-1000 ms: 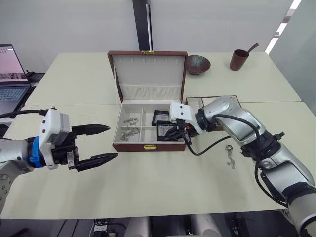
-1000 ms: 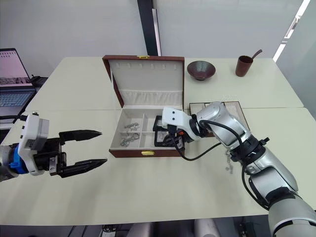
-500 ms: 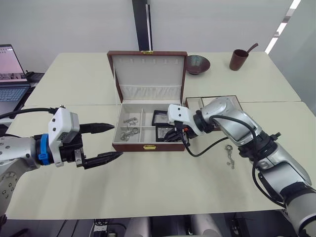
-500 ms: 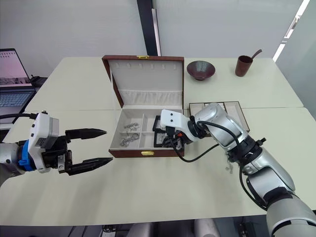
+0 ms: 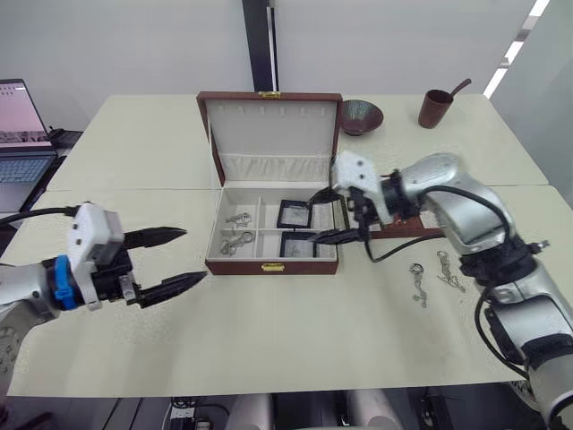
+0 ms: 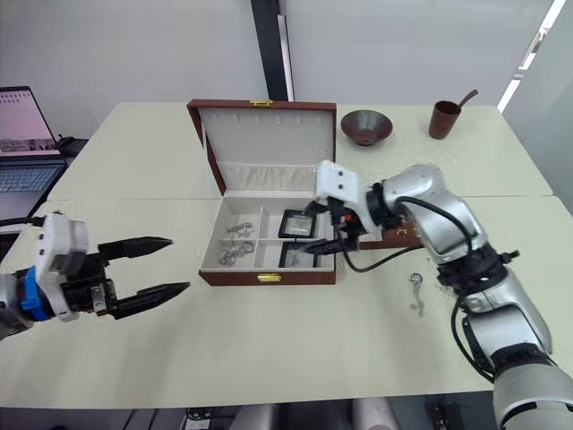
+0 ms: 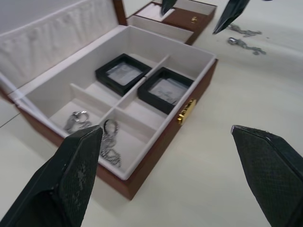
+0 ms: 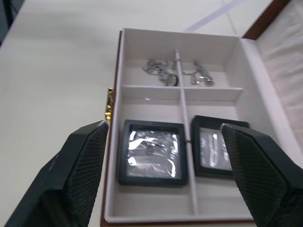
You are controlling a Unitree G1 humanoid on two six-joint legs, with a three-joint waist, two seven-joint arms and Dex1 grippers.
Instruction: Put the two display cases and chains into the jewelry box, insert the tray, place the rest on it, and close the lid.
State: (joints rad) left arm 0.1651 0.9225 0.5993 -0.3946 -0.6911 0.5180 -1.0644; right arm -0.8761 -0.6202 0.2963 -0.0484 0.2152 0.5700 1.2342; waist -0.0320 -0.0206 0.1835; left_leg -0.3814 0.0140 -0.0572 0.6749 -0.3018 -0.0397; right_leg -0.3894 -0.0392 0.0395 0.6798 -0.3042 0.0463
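The jewelry box [image 5: 269, 265] stands open at the table's middle, its lid [image 5: 269, 125] upright behind. Both display cases lie flat in its right compartments, one at the back [image 5: 294, 212] and one at the front [image 5: 297, 244]. The two chains [image 5: 236, 218] [image 5: 235, 242] rest in the left compartments. My right gripper [image 5: 321, 217] hovers open just above the box's right edge, holding nothing. Left of the box, my left gripper [image 5: 193, 254] is open and empty above the table. The tray [image 7: 189, 19] sits right of the box, mostly behind my right arm.
Loose silvery pieces [image 5: 418, 282] [image 5: 450, 269] lie on the table right of the box. A dark bowl [image 5: 361, 115] and a brown cup with a spoon [image 5: 434, 107] stand at the back right. A laptop [image 5: 18, 134] is at the far left.
My right gripper opened and let go of the front display case, which now lies in the front right compartment, then rose and drew back to the right. The left gripper shifted slightly left.
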